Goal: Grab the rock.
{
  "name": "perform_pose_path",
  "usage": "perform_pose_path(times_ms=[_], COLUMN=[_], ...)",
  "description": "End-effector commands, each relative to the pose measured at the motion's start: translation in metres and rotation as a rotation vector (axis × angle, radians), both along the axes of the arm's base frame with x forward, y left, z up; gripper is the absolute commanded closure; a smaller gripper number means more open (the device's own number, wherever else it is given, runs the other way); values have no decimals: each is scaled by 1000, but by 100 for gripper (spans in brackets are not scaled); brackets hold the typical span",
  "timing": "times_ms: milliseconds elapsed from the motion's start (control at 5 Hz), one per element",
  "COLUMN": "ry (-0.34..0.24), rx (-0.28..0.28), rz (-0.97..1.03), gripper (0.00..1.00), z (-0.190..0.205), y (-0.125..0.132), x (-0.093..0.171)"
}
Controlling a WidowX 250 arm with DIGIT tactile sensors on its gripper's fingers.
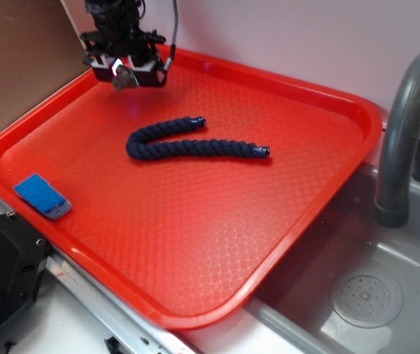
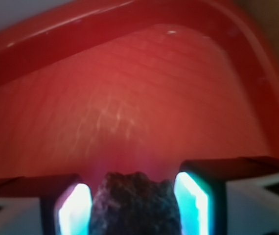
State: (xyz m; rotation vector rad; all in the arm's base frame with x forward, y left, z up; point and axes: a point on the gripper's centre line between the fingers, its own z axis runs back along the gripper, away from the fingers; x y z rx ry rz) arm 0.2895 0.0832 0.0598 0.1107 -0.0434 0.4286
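The rock (image 2: 135, 203) is a small, rough, brown-grey lump, and it fills the gap between my two lit fingers (image 2: 73, 210) in the wrist view. My gripper (image 1: 127, 72) hangs over the far left corner of the red tray (image 1: 195, 221). It is shut on the rock (image 1: 127, 79), which pokes out below the fingertips. The rock is clear of the tray floor.
A dark blue twisted rope (image 1: 188, 144) lies bent in the middle of the tray. A small blue pad (image 1: 42, 196) sits near the tray's left edge. A grey sink (image 1: 365, 295) with a faucet (image 1: 405, 133) lies to the right. A brown board (image 1: 18, 59) stands at the far left.
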Motion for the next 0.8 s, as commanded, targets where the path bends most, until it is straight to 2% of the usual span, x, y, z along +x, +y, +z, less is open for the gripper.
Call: perform_pose_path(times_ms=[0,200,400,600], ry=[-95,-116,-148,-105], rx=[0,-26,-29,-53], rz=[-120,-213,-274,-302], gripper=[100,100,100,100], z=[108,131,145,142], y=[-44,-73,-89,-87], x=[-26,-44,-62,-64])
